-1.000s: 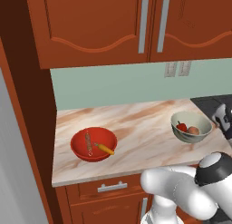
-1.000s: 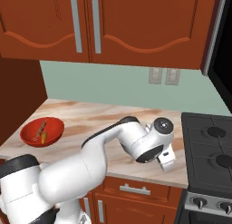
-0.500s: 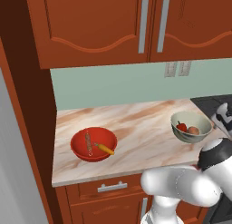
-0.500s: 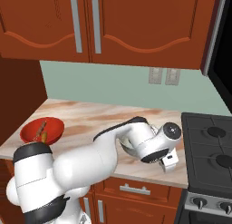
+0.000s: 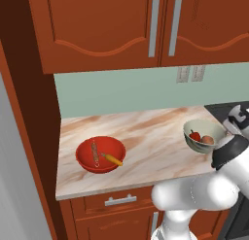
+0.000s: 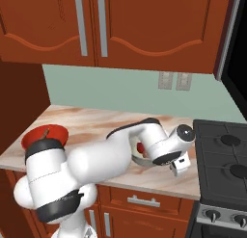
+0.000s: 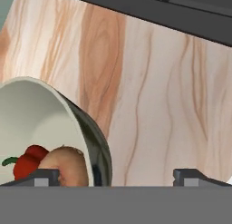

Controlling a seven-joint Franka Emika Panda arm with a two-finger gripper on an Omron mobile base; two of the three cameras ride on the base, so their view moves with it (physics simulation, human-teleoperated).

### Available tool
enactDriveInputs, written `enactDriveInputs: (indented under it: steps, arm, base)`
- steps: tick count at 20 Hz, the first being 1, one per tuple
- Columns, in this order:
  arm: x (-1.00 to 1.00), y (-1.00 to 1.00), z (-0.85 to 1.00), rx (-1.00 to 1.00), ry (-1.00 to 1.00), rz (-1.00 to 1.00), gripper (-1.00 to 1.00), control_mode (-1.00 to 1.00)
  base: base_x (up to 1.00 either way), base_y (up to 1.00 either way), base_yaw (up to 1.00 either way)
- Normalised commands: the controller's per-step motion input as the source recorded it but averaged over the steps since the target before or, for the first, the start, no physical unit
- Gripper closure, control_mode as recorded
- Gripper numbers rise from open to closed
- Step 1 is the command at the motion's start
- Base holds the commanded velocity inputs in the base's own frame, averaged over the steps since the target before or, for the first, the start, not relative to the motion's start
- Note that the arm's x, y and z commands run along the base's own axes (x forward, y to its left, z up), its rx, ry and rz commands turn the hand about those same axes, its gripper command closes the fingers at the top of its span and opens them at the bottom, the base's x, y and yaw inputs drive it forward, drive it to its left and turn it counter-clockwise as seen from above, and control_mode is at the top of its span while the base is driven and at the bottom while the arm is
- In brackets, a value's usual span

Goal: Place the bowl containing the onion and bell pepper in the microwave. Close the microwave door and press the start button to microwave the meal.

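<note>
The bowl (image 5: 201, 137) is cream-white with dark blotches and stands at the right end of the counter, by the stove. The red bell pepper (image 5: 195, 135) and the tan onion (image 5: 207, 139) lie inside it. In the hand view the bowl (image 7: 50, 119) is at the left, with the bell pepper (image 7: 26, 162) and onion (image 7: 65, 168) low inside. My gripper (image 7: 118, 177) is open and straddles the bowl's near wall: one tip is over the inside, the other over the counter. From the right base my gripper (image 6: 179, 165) hangs just right of the bowl's rim (image 6: 139, 160). The black microwave (image 6: 239, 44) is at the upper right.
A red bowl (image 5: 100, 154) holding a thin yellow-orange stick sits at the left of the marble counter (image 5: 146, 132). The black stove (image 6: 224, 155) adjoins the counter on the right. Red-brown wall cupboards (image 5: 146, 25) hang above, and drawers are below the counter edge.
My arm's wrist has turned and shifted slightly toward the stove side of the bowl. The jaws stay open. The bowl and red bowl have not moved.
</note>
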Motion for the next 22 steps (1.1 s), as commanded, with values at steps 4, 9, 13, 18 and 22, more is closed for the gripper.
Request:
enactDriveInputs:
  steps: [4, 9, 13, 18, 22]
  arm:
    - [0.27, 0.00, -0.24, 0.00, 0.00, 0.02, -1.00, -1.00]
    - [0.30, 0.00, -0.25, 0.00, 0.00, 0.03, -1.00, -1.00]
    - [0.32, 0.00, -0.24, 0.00, 0.00, 0.03, -1.00, -1.00]
    - [0.29, 0.00, -0.22, 0.00, 0.00, 0.02, -1.00, -1.00]
    - [0.27, 0.00, -0.22, 0.00, 0.00, 0.02, -1.00, -1.00]
  base:
    - [0.00, 0.00, 0.00]
    - [0.00, 0.00, 0.00]
    - [0.00, 0.00, 0.00]
    - [0.00, 0.00, 0.00]
    - [0.00, 0.00, 0.00]
